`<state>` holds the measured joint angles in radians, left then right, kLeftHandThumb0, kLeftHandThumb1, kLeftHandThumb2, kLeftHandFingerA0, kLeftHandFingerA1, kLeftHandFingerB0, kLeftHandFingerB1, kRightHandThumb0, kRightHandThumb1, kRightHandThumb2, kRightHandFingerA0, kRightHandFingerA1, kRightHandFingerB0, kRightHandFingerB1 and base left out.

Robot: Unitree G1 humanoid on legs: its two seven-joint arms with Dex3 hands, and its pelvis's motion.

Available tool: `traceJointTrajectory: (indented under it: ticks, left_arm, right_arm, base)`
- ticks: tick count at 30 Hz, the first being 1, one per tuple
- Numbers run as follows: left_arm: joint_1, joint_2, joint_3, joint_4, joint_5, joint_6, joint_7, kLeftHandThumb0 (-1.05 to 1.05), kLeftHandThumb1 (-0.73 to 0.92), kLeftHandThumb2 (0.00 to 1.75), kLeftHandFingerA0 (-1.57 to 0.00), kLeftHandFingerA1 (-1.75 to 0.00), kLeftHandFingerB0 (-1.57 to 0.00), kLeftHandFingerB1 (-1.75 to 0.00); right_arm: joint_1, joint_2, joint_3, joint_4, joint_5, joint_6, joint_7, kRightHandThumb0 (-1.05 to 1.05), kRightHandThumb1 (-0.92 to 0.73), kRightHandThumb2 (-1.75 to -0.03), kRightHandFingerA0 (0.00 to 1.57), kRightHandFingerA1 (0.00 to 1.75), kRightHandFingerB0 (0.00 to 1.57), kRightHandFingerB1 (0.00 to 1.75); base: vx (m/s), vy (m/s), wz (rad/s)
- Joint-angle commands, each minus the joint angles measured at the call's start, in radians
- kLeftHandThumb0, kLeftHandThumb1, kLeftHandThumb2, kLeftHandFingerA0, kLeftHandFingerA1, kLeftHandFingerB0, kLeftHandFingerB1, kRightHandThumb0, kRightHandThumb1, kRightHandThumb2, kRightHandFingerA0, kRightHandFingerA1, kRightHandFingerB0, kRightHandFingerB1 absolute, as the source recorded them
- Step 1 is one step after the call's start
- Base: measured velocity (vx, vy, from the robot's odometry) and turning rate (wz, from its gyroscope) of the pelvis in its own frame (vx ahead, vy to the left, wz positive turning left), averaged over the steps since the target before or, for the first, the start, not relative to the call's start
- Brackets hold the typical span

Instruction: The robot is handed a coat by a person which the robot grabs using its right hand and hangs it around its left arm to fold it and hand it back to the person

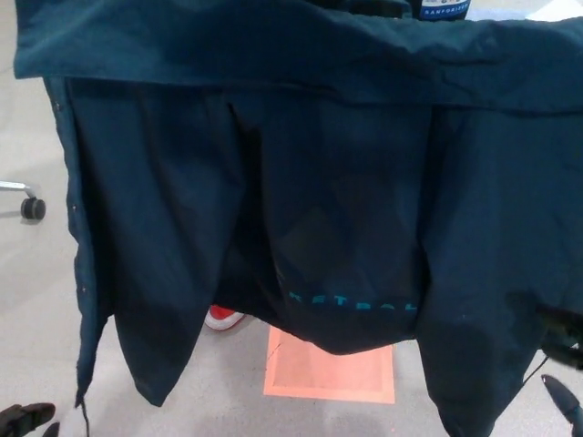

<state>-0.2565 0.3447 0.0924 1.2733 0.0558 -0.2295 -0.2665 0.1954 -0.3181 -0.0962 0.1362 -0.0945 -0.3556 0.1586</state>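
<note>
The floor (36, 300) is pale grey and speckled, and 1 salmon-orange square (332, 373) is marked on it. At the left edge, 1 black caster wheel (33, 208) on a chrome leg shows. Just left of the square, the toe of 1 red shoe (222, 317) of a person shows under the cloth.

The coat (182, 218) is dark blue-green. It is held up and spread wide across nearly the whole view, and its top edge runs along the top of the picture. Its panels hang down with the hems clear of the floor, and a row of snaps runs down its left edge.

Teal lettering (352, 300) runs low across the middle panel, too faint to read in full. A white label (444, 7) at the top edge carries dark print too small to read.

Only the black tips of the left hand (27, 417) show in the bottom left corner, with the fingers apart and holding nothing. The right hand (567, 346) is at the bottom right, just beside the coat's hanging edge. Its fingers (565, 401) are spread, and whether they touch the cloth cannot be told.
</note>
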Motion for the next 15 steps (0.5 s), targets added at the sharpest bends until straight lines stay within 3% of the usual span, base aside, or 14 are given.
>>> traceJointTrajectory:
  ticks: [1,4,5,6,7,9,10,11,15]
  left_arm:
    - [0.075,0.027,0.036,0.006,-0.032,-0.071,-0.044,-0.33,0.62,1.15,0.00,-0.48,0.00,-0.47]
    - [0.081,0.022,0.040,0.007,-0.033,-0.092,-0.026,-0.33,0.61,1.14,0.00,-0.47,0.00,-0.46]
    - [0.081,0.021,0.038,0.007,-0.031,-0.091,-0.019,-0.33,0.61,1.14,0.00,-0.47,0.00,-0.46]
    - [0.080,0.021,0.038,0.006,-0.031,-0.085,-0.019,-0.33,0.60,1.14,0.00,-0.47,0.00,-0.46]
    - [0.075,0.022,0.039,0.006,-0.031,-0.077,-0.018,-0.33,0.62,1.15,0.00,-0.47,0.00,-0.46]
    - [0.067,0.028,0.035,0.006,-0.025,-0.073,-0.014,-0.33,0.62,1.15,0.00,-0.47,0.00,-0.46]
    - [0.063,0.034,0.026,0.008,-0.016,-0.063,-0.017,-0.33,0.61,1.14,0.00,-0.48,0.00,-0.47]
    - [0.062,0.034,0.025,0.008,-0.015,-0.060,-0.021,-0.72,0.78,1.06,-0.08,-0.43,-0.01,-0.38]
    - [0.061,0.036,0.029,0.004,-0.019,-0.064,-0.026,-0.76,0.77,1.05,-0.12,-0.44,-0.04,-0.39]
  right_arm:
    - [-0.027,-0.097,-0.304,-0.948,0.435,-0.136,-0.092,-0.76,-0.81,-0.65,0.49,0.38,0.37,0.33]
    - [-0.147,-0.117,-0.349,-0.982,0.446,-0.053,-0.146,-0.81,-0.77,-0.64,0.55,0.37,0.40,0.34]
    - [-0.192,-0.123,-0.353,-0.985,0.456,-0.033,-0.164,-0.82,-0.60,-0.99,0.46,0.51,0.35,0.48]
    - [-0.223,-0.124,-0.359,-0.986,0.452,-0.019,-0.175,-0.82,-0.60,-0.99,0.46,0.51,0.36,0.48]
    - [-0.275,-0.132,-0.366,-0.983,0.447,0.009,-0.188,-0.84,-0.76,-0.64,0.47,0.35,0.39,0.32]
    - [-0.357,-0.164,-0.370,-0.961,0.459,0.042,-0.180,-0.89,-0.68,-0.74,0.39,0.38,0.32,0.35]
    - [-0.444,-0.188,-0.371,-0.931,0.433,0.076,-0.176,-0.85,-0.79,-0.64,0.35,0.34,0.31,0.31]
    - [-0.478,-0.193,-0.369,-0.921,0.420,0.094,-0.174,-0.86,-0.79,-0.65,0.32,0.34,0.28,0.30]
    - [-0.738,-0.228,-0.301,-0.790,0.287,0.200,-0.131,-0.87,-0.80,-0.65,0.27,0.32,0.22,0.28]
  base:
    - [0.00,0.000,0.00]
    - [0.00,0.000,0.00]
    - [0.00,0.000,0.00]
    - [0.00,0.000,0.00]
    - [0.00,0.000,0.00]
    - [0.00,0.000,0.00]
    - [0.00,0.000,0.00]
    - [0.00,0.000,0.00]
    - [0.00,0.000,0.00]
